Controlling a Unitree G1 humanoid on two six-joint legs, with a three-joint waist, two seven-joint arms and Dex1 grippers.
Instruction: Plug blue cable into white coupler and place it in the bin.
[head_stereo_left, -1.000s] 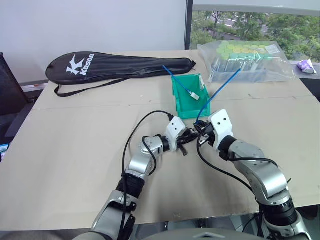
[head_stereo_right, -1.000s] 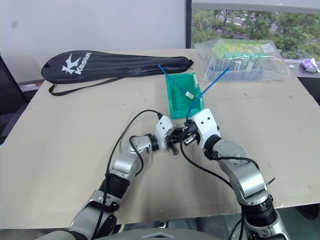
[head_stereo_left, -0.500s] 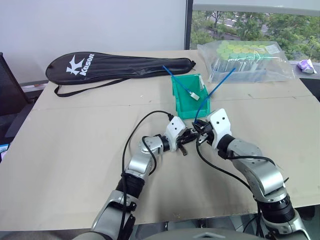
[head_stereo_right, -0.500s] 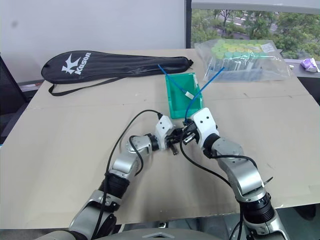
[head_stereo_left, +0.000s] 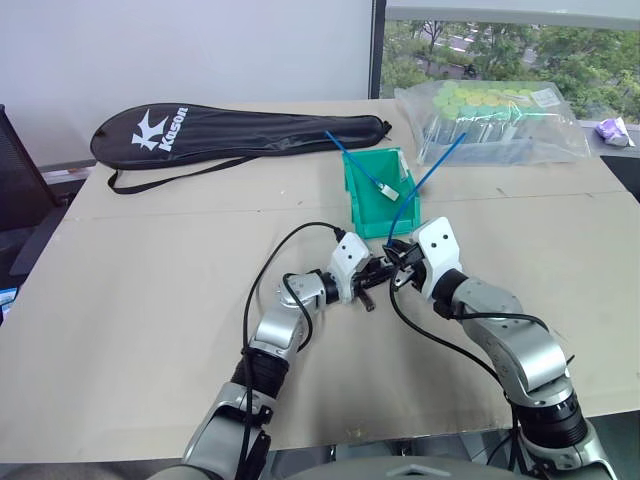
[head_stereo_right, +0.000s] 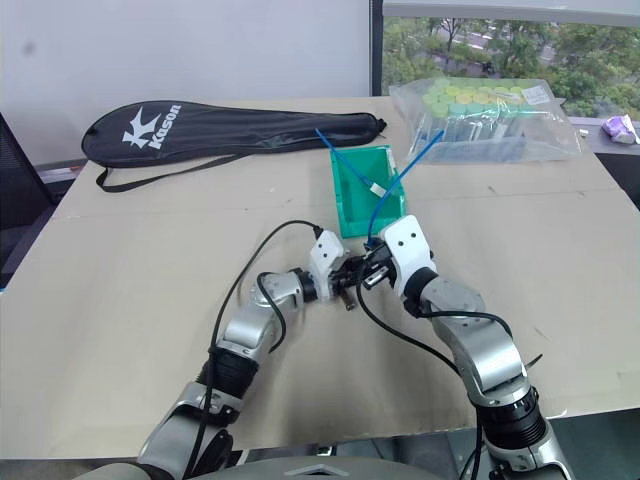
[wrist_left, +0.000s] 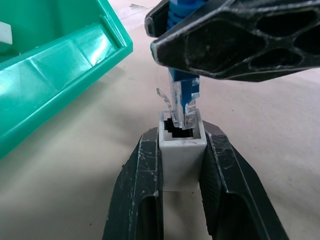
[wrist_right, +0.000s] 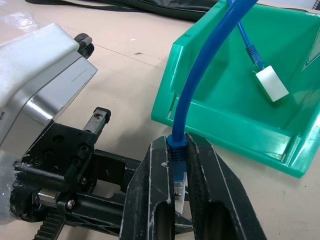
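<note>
My left gripper (wrist_left: 182, 135) is shut on the white coupler (wrist_left: 181, 152), its dark socket facing my right gripper. My right gripper (wrist_right: 178, 142) is shut on the blue cable (wrist_right: 200, 65) just behind its clear plug (wrist_left: 180, 102). The plug's tip sits in the mouth of the socket. Both grippers meet low over the table, just in front of the green bin (head_stereo_left: 356, 200). From there the blue cable (head_stereo_left: 425, 185) arcs up and away over the bin's right side.
Inside the bin lies another blue cable (head_stereo_left: 360, 165) with its own white block (head_stereo_left: 391, 191). A black racket bag (head_stereo_left: 230, 135) lies at the back left. A clear plastic bag of green-capped items (head_stereo_left: 490, 120) sits at the back right.
The free end of the blue cable has swung slightly to the left. My left gripper has stayed in place and my right has shifted slightly to the left, with their grips unchanged.
</note>
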